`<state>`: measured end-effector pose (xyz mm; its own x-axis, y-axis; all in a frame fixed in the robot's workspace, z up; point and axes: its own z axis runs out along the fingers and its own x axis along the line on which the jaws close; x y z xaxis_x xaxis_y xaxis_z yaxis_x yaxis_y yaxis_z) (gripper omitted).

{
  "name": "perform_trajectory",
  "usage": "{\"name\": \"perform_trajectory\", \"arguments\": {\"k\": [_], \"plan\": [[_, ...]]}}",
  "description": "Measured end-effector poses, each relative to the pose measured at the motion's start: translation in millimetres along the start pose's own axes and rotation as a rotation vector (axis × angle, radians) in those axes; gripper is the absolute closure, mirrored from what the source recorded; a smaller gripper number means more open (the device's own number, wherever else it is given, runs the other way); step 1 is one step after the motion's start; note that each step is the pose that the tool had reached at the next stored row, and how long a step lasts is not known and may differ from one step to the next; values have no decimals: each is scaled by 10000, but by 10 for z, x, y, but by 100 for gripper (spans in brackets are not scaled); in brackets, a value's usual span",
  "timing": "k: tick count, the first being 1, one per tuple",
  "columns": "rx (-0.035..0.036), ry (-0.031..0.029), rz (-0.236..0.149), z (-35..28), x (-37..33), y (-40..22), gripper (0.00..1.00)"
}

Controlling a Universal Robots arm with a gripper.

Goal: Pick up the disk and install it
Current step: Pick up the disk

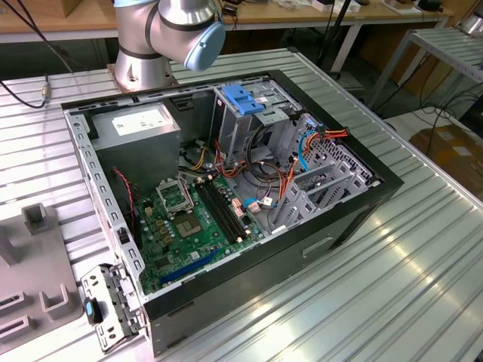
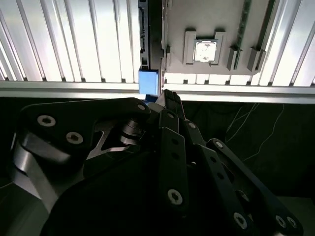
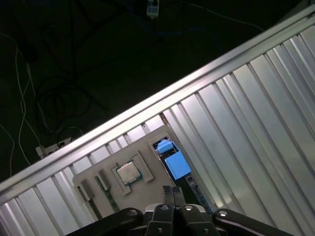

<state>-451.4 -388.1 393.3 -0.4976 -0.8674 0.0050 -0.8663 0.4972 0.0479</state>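
The disk stands on edge in a slot beside a grey fixture plate, and its bright blue tab faces the camera. In the first wrist view the blue tab of the disk sits just beyond my fingertips, with the disk's dark edge running back under them. My gripper hovers well above that tab, slightly to one side of it. Its black fingers lie pressed together, and my gripper is shut with nothing held between them.
The fixture plate also carries a processor chip and several small slots. It lies on a ribbed metal table near the table's edge, with dark floor and cables beyond. The exterior view shows the open computer case with its drive cage and blue latch.
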Motion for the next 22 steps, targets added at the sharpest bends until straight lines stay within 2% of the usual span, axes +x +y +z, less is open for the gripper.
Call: {"name": "perform_trajectory", "arguments": {"k": [22], "plan": [[4, 52, -1151, 0, 0, 0, 89]]}}
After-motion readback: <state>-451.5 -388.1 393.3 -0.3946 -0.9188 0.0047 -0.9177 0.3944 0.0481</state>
